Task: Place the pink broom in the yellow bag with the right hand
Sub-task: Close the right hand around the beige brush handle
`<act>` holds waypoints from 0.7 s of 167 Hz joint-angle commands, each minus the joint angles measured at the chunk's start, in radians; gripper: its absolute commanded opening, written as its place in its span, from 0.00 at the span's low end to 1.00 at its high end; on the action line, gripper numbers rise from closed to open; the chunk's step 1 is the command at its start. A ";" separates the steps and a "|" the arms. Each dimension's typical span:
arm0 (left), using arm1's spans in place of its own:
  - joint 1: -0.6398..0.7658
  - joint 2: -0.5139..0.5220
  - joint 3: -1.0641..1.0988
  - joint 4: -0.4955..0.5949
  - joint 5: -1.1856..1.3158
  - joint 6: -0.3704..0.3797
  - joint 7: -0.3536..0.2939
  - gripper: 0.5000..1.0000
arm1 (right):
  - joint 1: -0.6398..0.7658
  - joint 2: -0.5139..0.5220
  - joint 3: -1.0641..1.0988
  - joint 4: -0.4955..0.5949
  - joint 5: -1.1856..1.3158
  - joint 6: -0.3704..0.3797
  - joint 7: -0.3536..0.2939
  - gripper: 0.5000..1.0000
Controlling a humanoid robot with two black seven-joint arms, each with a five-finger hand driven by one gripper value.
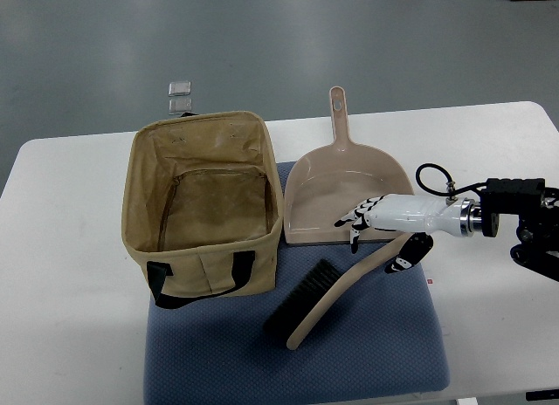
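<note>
The pink broom (342, 290) with black bristles lies slanted on the blue mat (376, 357), bristles toward the near left, handle end pointing up right. My right hand (377, 248) comes in from the right edge and sits over that handle end. Its fingers (360, 220) stretch left over the dustpan's lip, and the thumb (409, 255) lies on the handle's other side. They are not closed around the handle, so the hand is open. The yellow fabric bag (140, 178) stands upright and open-topped to the left, with nothing in it.
A pink dustpan (349, 174) lies just beyond the broom, with its handle pointing away from me. The bag's black strap (166, 287) hangs on its near side. The mat and bag rest on a white table (61, 274). Small metal pieces (181, 92) lie on the floor beyond.
</note>
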 commanded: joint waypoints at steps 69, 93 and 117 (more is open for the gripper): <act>0.000 0.000 0.000 0.000 0.000 0.000 0.000 1.00 | -0.014 0.012 -0.001 -0.002 -0.045 -0.013 -0.030 0.63; 0.000 0.000 0.000 0.000 0.000 0.000 0.000 1.00 | -0.014 0.012 -0.001 -0.002 -0.045 -0.013 -0.030 0.49; 0.000 0.000 0.000 0.000 0.000 0.000 0.000 1.00 | -0.014 0.011 -0.001 0.000 -0.047 -0.012 -0.027 0.29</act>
